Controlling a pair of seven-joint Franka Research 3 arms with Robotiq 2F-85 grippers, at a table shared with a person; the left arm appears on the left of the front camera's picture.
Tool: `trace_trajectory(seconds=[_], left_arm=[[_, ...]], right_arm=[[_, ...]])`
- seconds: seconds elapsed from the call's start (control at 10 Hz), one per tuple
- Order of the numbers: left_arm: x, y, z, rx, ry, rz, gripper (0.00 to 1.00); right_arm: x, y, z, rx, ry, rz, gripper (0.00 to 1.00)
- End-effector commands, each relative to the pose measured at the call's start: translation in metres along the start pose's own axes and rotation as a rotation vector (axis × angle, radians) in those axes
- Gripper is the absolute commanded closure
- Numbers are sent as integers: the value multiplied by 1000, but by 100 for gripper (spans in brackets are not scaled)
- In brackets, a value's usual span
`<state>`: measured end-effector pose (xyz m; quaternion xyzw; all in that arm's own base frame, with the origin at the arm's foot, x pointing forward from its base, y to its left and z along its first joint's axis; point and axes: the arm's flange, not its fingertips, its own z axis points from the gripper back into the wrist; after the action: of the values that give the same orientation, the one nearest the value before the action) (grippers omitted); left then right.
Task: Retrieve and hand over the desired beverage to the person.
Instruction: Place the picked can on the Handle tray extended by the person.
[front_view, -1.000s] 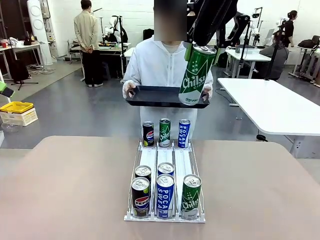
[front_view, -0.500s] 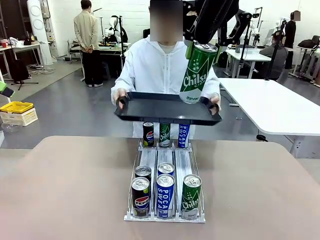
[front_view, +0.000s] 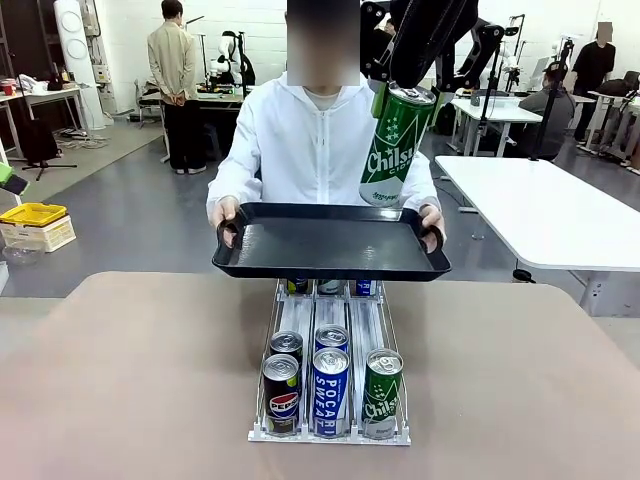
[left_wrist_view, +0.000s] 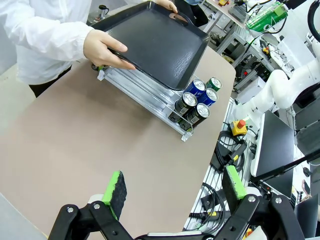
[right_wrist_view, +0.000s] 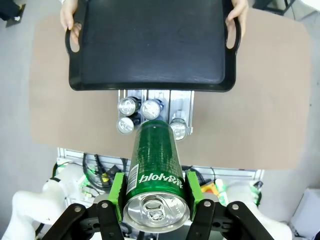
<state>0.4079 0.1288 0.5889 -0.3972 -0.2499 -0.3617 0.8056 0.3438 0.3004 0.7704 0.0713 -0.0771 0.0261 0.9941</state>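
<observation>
The right end effector (front_view: 405, 98) is clenched on the green Chilsung can (front_view: 394, 150), which hangs raised and tilted beside the black tray (front_view: 330, 272). The person (front_view: 310, 140) holds that tray level above the table (front_view: 130, 370), evidently to receive the can. The left end effector (left_wrist_view: 172, 192) is released and holds nothing.

White walls (front_view: 275, 40), grey floor (front_view: 140, 225). Long white tables (front_view: 540, 210) right, cluttered bench (front_view: 40, 97) far left, yellow crate (front_view: 32, 213) on the floor.
</observation>
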Motion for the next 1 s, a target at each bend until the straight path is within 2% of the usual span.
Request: trace_trajectory(seconds=[0.0,0.9], left_arm=[[2,-1,2,-9,-7,1,0],[2,-1,2,-9,-7,1,0]], right_arm=[[-4,-2,2,-6,-10,-7,45],[-4,-2,2,-6,-10,-7,45]])
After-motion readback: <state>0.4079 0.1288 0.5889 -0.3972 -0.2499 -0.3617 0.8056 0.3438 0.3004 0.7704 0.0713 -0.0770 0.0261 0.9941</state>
